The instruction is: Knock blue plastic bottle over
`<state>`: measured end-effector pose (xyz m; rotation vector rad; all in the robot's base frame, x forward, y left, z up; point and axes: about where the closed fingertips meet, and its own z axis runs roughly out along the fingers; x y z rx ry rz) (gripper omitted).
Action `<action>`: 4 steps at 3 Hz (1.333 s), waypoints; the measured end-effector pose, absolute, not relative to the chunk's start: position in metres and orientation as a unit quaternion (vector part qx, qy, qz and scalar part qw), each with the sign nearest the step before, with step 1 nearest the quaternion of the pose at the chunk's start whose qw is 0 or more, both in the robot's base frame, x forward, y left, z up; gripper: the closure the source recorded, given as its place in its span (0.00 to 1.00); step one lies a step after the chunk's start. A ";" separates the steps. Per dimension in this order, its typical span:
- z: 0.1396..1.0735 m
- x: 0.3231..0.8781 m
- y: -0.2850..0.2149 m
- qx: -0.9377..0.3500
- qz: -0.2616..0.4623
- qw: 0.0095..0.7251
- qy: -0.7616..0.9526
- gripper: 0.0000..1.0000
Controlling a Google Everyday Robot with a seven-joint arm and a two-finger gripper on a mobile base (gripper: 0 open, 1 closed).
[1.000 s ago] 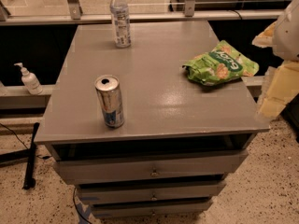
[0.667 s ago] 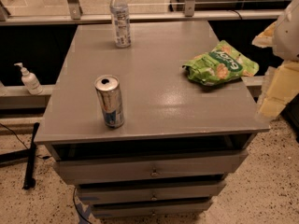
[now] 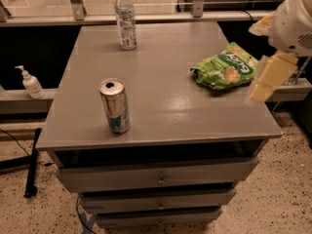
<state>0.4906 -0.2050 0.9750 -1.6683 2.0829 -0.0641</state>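
The blue plastic bottle (image 3: 126, 18) stands upright at the far left of the grey cabinet top (image 3: 161, 106). It is clear, with a white cap and a white-blue label. My gripper (image 3: 265, 82) hangs from the white arm at the right edge of the view, over the cabinet's right side, just right of a green chip bag (image 3: 224, 67). It is far from the bottle and holds nothing that I can see.
A silver-blue drink can (image 3: 115, 105) stands upright near the front left of the top. A small white pump bottle (image 3: 30, 82) sits on a ledge to the left. A rail with metal posts (image 3: 75, 1) runs behind the cabinet. Drawers (image 3: 158, 177) face front.
My gripper has moved a little to the left, closer to the chip bag. The bottle, the can and the bag have not moved.
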 end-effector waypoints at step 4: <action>0.985 0.716 -0.107 -0.575 -0.005 0.444 0.687 0.00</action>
